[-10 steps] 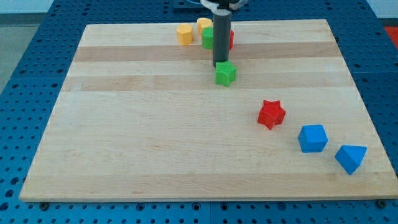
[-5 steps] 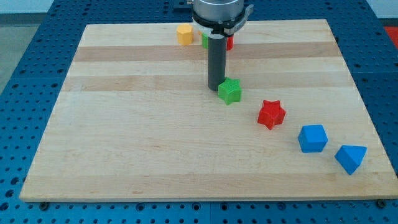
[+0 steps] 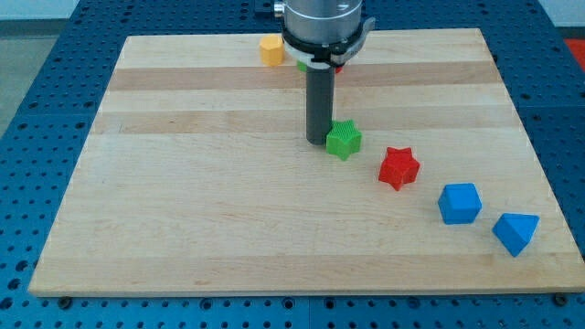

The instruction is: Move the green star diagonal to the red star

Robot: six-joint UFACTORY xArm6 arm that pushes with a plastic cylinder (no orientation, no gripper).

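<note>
The green star lies on the wooden board, up and to the left of the red star, with a small gap between them. My tip rests on the board right at the green star's left side, touching or nearly touching it. The dark rod rises from there toward the view's top.
A blue cube and a blue wedge-shaped block lie at the lower right. A yellow block sits near the top edge. A green block and a red block are mostly hidden behind the arm.
My tip has slid down and to the right, pushing the green star down-right from the upper middle toward the red star. The other blocks have not moved.
</note>
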